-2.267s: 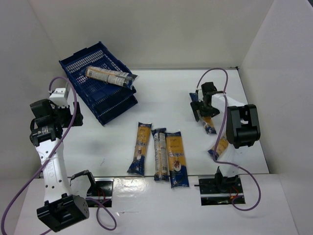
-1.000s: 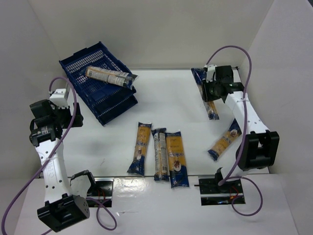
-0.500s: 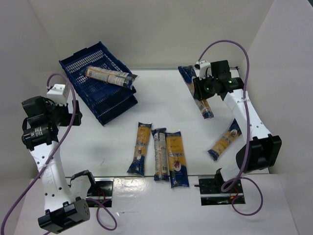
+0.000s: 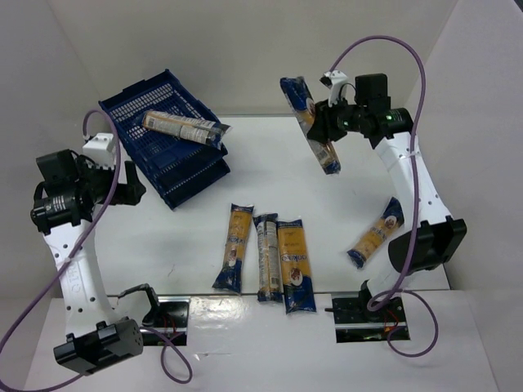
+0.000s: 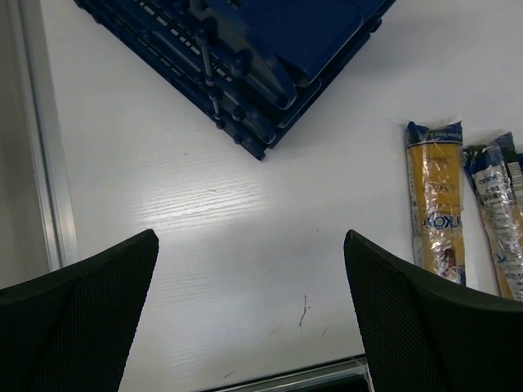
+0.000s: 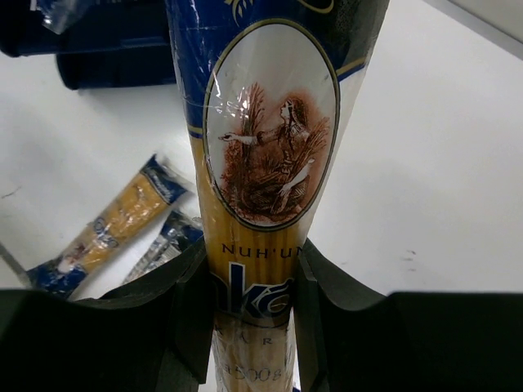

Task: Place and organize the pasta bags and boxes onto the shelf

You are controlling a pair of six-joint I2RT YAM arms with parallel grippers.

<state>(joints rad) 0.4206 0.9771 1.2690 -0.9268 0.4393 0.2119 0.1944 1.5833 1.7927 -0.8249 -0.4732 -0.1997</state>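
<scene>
Left of the shelf point(image 4: 131, 110): left gripper point(image 5: 249, 245), spread wide, empty. On top of the shelf: one pasta packet point(image 4: 184, 126), lying crosswise. Right of and nearer than the shelf: row of three packets point(image 4: 265, 257) on the table point(image 4: 270, 180). Far right of the shelf: right gripper point(image 4: 324, 131) clamped on a tilted packet point(image 4: 298, 94), off the table; nearer, a lone packet point(image 4: 376, 235).

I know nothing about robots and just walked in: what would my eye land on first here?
The right claw grips a yellow-and-blue spaghetti packet in mid-air above the back right of the table. At far left stands a stack of dark blue crates with one packet lying on top, and three more packets lie side by side near the front middle.
</scene>
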